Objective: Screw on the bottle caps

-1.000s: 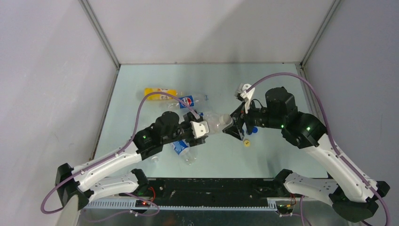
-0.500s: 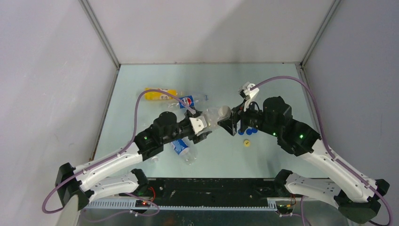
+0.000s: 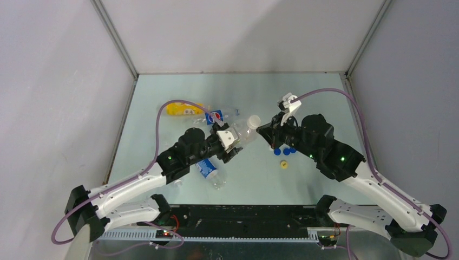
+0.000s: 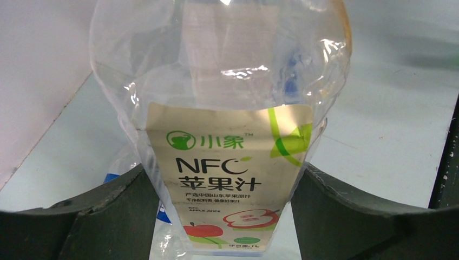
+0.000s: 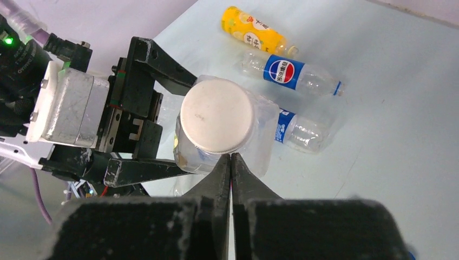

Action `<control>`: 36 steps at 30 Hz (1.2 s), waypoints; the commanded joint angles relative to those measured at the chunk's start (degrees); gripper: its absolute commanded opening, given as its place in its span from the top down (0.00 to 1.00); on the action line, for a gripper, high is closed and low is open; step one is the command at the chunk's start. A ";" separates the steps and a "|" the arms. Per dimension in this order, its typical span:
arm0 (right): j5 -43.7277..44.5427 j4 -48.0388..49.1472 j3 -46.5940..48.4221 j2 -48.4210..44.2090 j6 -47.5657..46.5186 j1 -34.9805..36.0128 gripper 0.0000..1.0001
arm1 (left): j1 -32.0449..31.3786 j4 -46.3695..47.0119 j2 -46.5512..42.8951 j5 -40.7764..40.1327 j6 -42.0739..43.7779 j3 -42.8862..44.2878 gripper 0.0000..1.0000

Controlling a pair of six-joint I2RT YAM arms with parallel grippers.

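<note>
One juice bottle (image 4: 227,135), white cap (image 5: 217,115) on, sits clamped in L gripper (image 3: 234,142) above bench (image 3: 303,97) ctr. R gripper (image 5: 231,162) is pinched tight, empty, tips at cap's 6 o'clock. Blue caps (image 3: 277,152) lie at bottle's 4 o'clock.

Draws right pincer (image 5: 231,160) back off white cap (image 5: 217,115) and snaps it shut; swings bottle (image 4: 227,108) in left pincer (image 3: 236,142) leftward and farther away.

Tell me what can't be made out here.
- Right wrist: whether the round white cap is threaded tight; it faces the camera, hiding the neck.
- Left wrist: mouth of the clear plastic apple-juice bottle, cut off by the top edge.
- Top: number of small blue caps, partly under the right arm.
</note>
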 commanded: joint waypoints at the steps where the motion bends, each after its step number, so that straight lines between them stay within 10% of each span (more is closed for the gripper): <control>1: 2.90 4.58 -0.49 0.84 -2.16 0.14 1.00 | -1.73 6.75 -0.94 3.68 -1.35 1.24 0.87; 5: 2.59 5.79 -0.37 0.52 -3.89 0.00 1.00 | -1.65 6.09 -1.65 1.18 -2.50 0.99 0.75; 9: 0.66 7.27 0.14 0.76 -4.44 -0.20 1.00 | -1.65 5.52 -2.11 1.07 -2.56 0.81 0.86; 16: -1.72 10.48 0.22 0.98 -3.29 -0.24 0.45 | -1.65 5.67 -1.10 2.10 -2.85 1.45 0.91; 22: -0.97 12.26 0.25 1.94 -3.81 0.02 0.34 | -1.65 5.90 -1.04 3.34 -3.27 1.65 0.91; 28: -1.27 14.33 0.25 3.43 -3.80 0.14 0.42 | -1.66 6.60 -1.03 4.53 -4.38 1.75 0.90; 36: -1.39 13.25 0.27 3.84 -5.58 -0.48 0.99 | -1.41 6.47 -1.45 1.91 -6.94 1.68 0.72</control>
